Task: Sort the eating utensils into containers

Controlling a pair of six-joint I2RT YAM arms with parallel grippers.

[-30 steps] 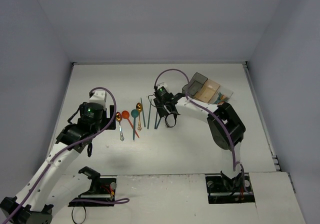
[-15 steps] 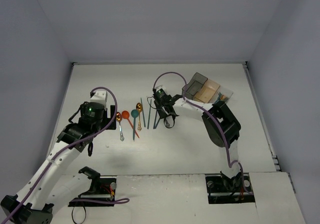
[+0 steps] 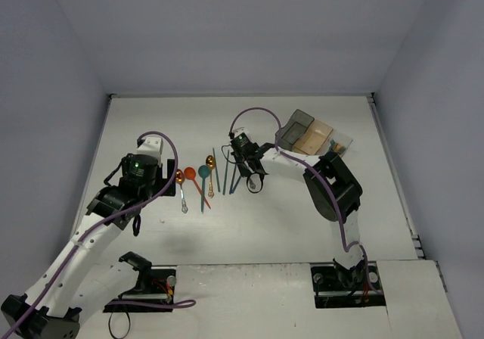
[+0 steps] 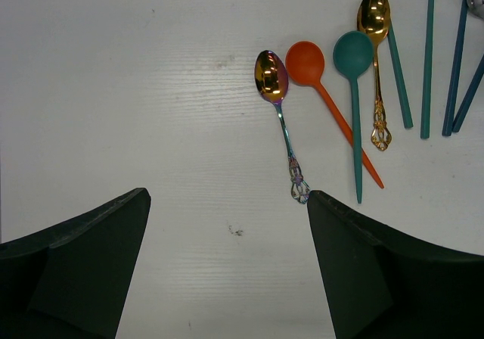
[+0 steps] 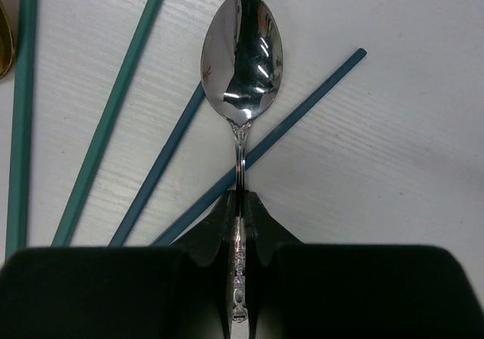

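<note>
**Desk:** Utensils (image 3: 203, 172) lie in a row on the desk (image 3: 265, 218). What's on the left?

**Photographer:** The left claw (image 4: 225, 194) hovers spread and empty near an iridescent spoon (image 4: 274, 89), an orange spoon (image 4: 318, 82) and a teal spoon (image 4: 354, 89).

**Desk:** And on the right?

**Photographer:** The right claw (image 5: 240, 218) is clenched on a silver spoon (image 5: 242, 59) handle, over two blue sticks (image 5: 302, 104). The pickup appears under way. Next comes a lift and a carry to the containers (image 3: 314, 136) at far right.

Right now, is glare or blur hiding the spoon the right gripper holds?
Right wrist view: the silver spoon is sharp, its bowl mirror-bright with small highlights, nothing hidden; the right gripper is dark, shut on its handle. Top external view: evenly lit, but the spoon is too small to judge.
</note>
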